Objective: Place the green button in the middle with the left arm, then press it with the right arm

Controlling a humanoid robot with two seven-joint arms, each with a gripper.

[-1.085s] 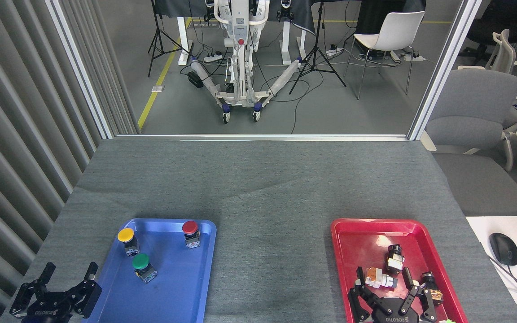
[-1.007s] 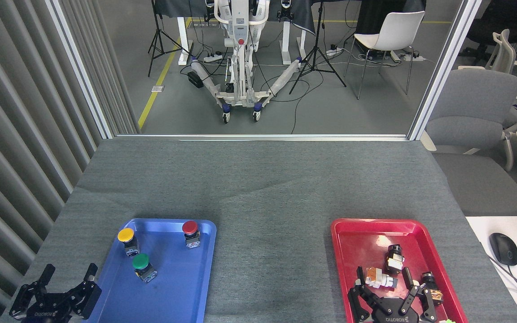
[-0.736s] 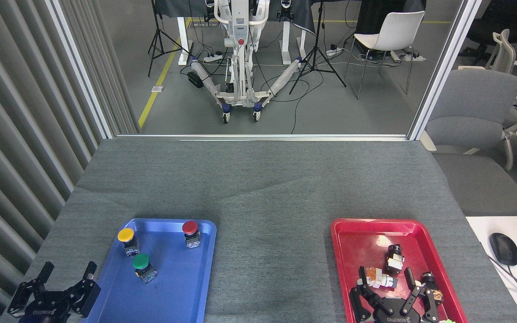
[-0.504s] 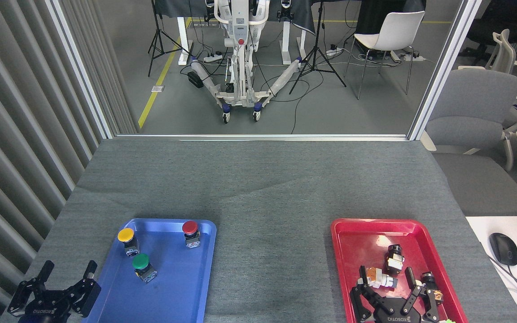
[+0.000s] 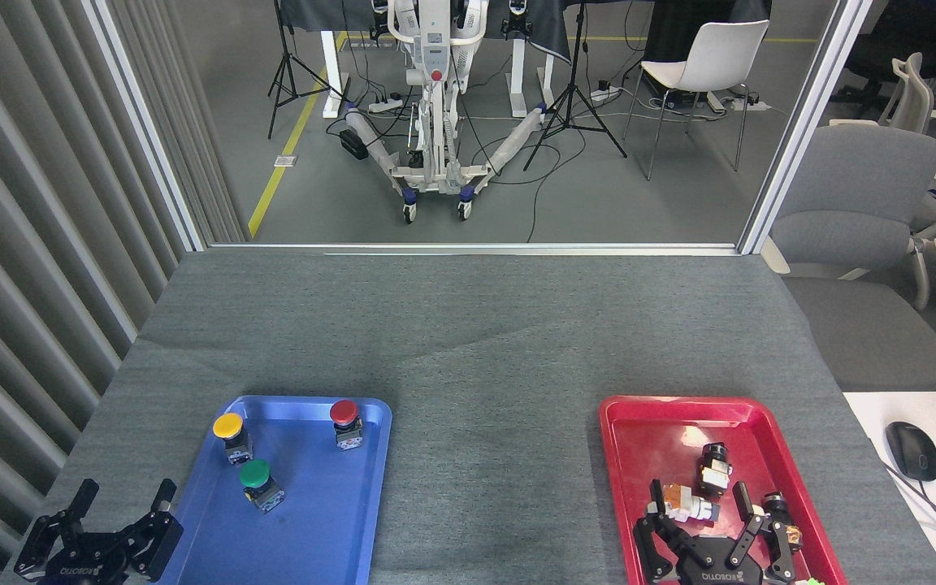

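The green button (image 5: pixel 257 479) stands upright in the blue tray (image 5: pixel 330 528), left of the tray's centre. My left gripper (image 5: pixel 123 500) is at the bottom left, just outside the tray's left rim, fingers spread open and holding nothing. My right gripper (image 5: pixel 712 516) hovers open over the near end of the red tray (image 5: pixel 647 439), empty, with small parts lying among its fingers. The middle (image 5: pixel 492 455), the dark grey cloth between the two trays, is bare.
A yellow button (image 5: pixel 230 431) and a red button (image 5: pixel 344 418) also stand in the blue tray. Loose switch bodies (image 5: pixel 691 500) lie in the red tray. A white desk with a mouse (image 5: pixel 912 451) adjoins the table's right side. A ribbed wall runs along the left.
Both grippers have shifted only slightly, the left one a little downward in the view. The buttons and trays have not moved.
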